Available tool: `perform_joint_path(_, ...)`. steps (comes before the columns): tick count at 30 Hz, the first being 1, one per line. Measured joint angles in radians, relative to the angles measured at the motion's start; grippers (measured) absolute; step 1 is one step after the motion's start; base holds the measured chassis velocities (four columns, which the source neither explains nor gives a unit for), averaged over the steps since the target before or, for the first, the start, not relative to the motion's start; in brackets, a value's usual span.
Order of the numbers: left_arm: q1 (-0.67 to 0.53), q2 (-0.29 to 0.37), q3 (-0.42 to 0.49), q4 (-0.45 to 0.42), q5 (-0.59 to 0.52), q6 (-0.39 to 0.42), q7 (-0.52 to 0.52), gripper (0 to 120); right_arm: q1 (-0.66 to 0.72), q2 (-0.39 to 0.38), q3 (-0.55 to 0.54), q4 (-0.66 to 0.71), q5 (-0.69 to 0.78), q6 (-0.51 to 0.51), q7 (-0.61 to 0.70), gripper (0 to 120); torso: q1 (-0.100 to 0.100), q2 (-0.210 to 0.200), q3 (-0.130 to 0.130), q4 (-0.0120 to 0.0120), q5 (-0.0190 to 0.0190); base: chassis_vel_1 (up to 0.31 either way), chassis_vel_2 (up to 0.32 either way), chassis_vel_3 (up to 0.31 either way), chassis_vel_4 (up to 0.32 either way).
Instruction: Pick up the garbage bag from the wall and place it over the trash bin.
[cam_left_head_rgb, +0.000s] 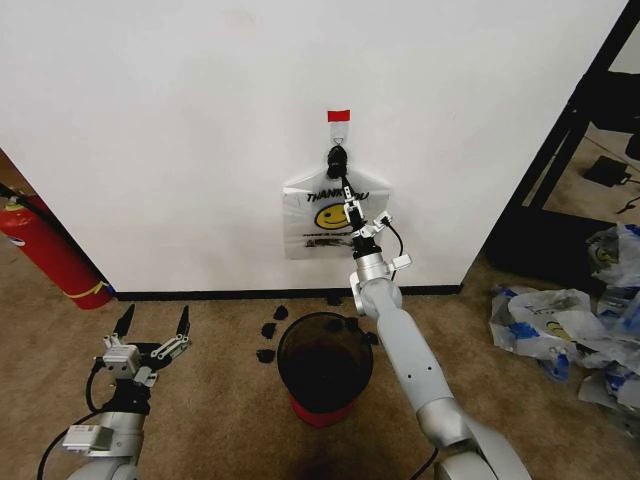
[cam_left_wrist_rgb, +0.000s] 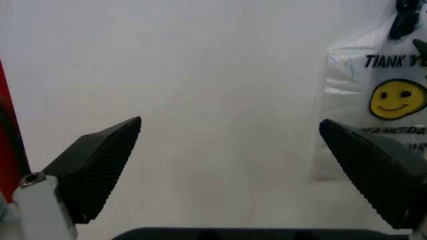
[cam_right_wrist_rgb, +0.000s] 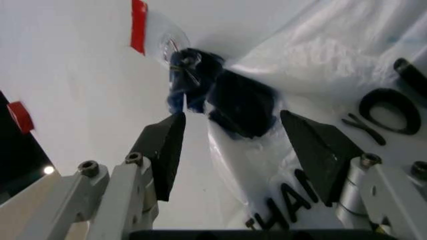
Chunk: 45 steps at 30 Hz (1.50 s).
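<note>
The garbage bag (cam_left_head_rgb: 318, 215), translucent white with a black "THANK YOU" print and a yellow smiley, hangs on the white wall (cam_left_head_rgb: 180, 130) from a small clear hook (cam_left_head_rgb: 337, 157) under a red tape strip (cam_left_head_rgb: 339, 116). My right gripper (cam_left_head_rgb: 349, 200) is raised against the bag's upper part. In the right wrist view it (cam_right_wrist_rgb: 233, 120) is open, its fingers on either side of the bunched dark-blue handles (cam_right_wrist_rgb: 241, 102) just below the hook. The trash bin (cam_left_head_rgb: 325, 352), round and dark with a red base, stands on the carpet below the bag. My left gripper (cam_left_head_rgb: 152, 326) hovers open, low on the left, holding nothing.
A red fire extinguisher (cam_left_head_rgb: 45, 250) leans against the wall at far left. A pile of similar bags (cam_left_head_rgb: 560, 320) lies on the carpet at right, beside a black shelf frame (cam_left_head_rgb: 565, 135). Small black scraps (cam_left_head_rgb: 270, 330) are scattered around the bin.
</note>
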Motion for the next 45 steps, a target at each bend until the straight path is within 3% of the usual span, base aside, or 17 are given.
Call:
perform_joint_path(8,0.003,0.003,-0.005,-0.002,-0.003,-0.002,-0.001,100,0.039,0.001,-0.004,-0.06,-0.027,0.009,-0.004,65,0.0,0.0,0.0,-0.0003,-0.0001,0.0,0.0,0.0,0.0)
perform_joint_path(14,0.006,0.001,-0.006,-0.006,-0.003,-0.002,-0.001,100,0.071,0.002,-0.005,-0.099,-0.042,0.013,-0.014,77,-0.001,0.0,0.0,-0.0009,-0.0001,0.0,0.0,0.0,0.0)
perform_joint_path(22,0.007,-0.008,-0.006,-0.007,-0.001,-0.005,-0.002,100,0.078,0.0,-0.013,-0.094,-0.043,0.013,-0.012,73,0.0,0.0,0.001,-0.0003,0.0,0.0,0.0,0.0,0.0)
perform_joint_path(29,0.005,-0.015,-0.005,-0.007,0.003,-0.007,-0.002,100,0.036,0.0,-0.035,-0.034,-0.069,0.011,-0.025,73,0.001,0.0,0.0,0.0016,0.0002,-0.001,0.025,0.019,-0.001)
perform_joint_path(32,0.002,-0.019,0.001,-0.007,0.011,-0.007,-0.002,100,0.026,0.0,-0.038,-0.012,-0.072,0.003,-0.048,73,0.0,0.0,0.0,-0.0003,-0.0004,0.0,0.0,0.0,0.0)
perform_joint_path(45,0.003,-0.024,0.006,-0.009,0.025,-0.006,-0.002,100,0.049,0.0,-0.027,-0.05,-0.062,0.002,-0.045,73,0.0,0.0,0.0,0.0001,0.0001,0.0,0.0,0.0,0.0)
